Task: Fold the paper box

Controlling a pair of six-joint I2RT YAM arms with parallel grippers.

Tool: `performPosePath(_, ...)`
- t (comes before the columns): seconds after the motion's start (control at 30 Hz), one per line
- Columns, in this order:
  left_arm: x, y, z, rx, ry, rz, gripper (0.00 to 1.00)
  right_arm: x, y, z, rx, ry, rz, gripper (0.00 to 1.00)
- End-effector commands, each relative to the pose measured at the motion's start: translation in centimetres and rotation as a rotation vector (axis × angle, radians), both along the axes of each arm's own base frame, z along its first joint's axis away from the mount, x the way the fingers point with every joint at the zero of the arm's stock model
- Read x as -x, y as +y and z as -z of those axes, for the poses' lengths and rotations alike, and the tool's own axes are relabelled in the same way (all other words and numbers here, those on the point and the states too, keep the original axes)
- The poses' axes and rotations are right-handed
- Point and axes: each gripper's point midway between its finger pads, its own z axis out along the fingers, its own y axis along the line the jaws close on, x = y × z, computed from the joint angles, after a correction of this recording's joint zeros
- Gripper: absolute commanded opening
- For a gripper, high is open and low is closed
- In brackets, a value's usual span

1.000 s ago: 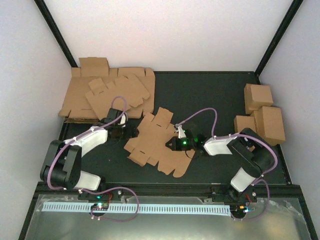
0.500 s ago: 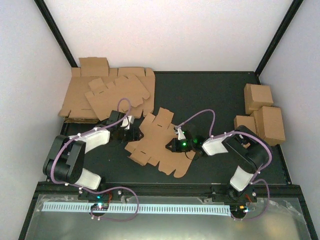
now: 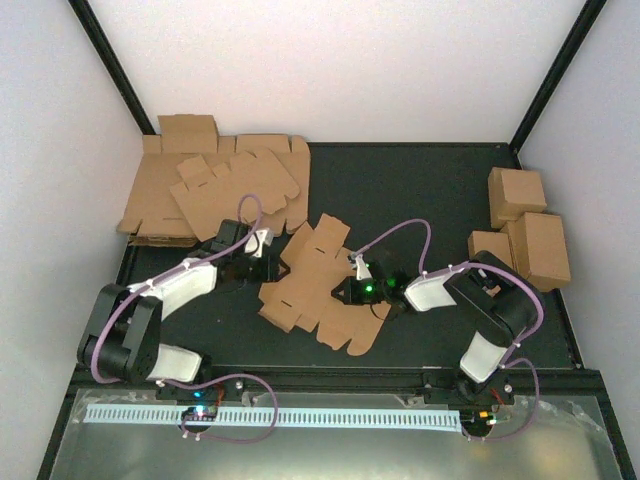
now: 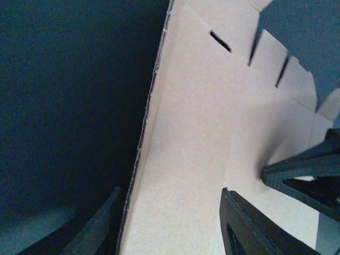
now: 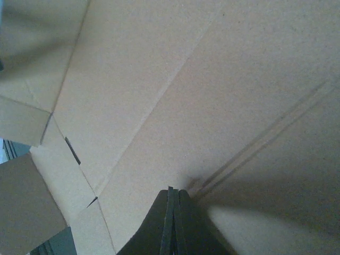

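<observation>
Two arms are meeting over the box (image 3: 312, 262), which is lying flat at mid-bench (image 3: 420, 190) between them.

**Top view.** The box is lying with its long axis running roughly far to near, slightly slanted. The left hand (image 3: 266, 266) is sitting at its left edge, so the box lies directly to that hand's right. The right hand (image 3: 343, 291) is resting on the near-right panels. Both hands are at the box, and the left one is placed to take the edge flap. Blanks (image 3: 210, 190) are lying far left and finished boxes (image 3: 527, 230) far right, both well apart from the work.

**Left wrist view.** The left hand (image 4: 170, 228) is standing partly open, with its fingers (image 4: 247, 228) straddling the raised cardboard edge of the box (image 4: 212, 127). No contact is showing yet, so it is holding nothing. A dark shape at the right margin is probably the other hand.

**Right wrist view.** The right hand (image 5: 172, 220) is closed tight, its tips pressing on a panel of the box (image 5: 175, 90) beside a crease. Nothing is visible between the fingers.

**Change.** A second ago the left hand was standing off to the left of the box with its fingers spread wider. It has since been advancing to the edge and narrowing, and the box has turned slightly. The right hand is staying roughly where it was.
</observation>
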Motion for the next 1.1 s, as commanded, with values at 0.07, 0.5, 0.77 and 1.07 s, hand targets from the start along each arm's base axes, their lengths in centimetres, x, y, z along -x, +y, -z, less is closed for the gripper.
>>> performPosePath(0.07,1.7,-2.3,-1.4,0.027,-0.016,0.100,0.49,0.4,-0.1,1.0,0.013,0.018,-0.007,0.02)
performPosePath(0.5,1.5,-0.7,0.8,-0.494,-0.096,0.081,0.41,0.3,0.2,0.3,-0.001,0.009,-0.013,0.02)
performPosePath(0.77,1.2,-0.3,0.6,-0.646,-0.147,0.055,0.32,-0.7,1.7,-3.1,-0.082,-0.012,-0.015,0.11)
performPosePath(1.07,0.8,0.1,0.0,-0.737,-0.203,0.025,0.11,-3.1,4.2,-7.3,-0.223,-0.017,0.041,0.22)
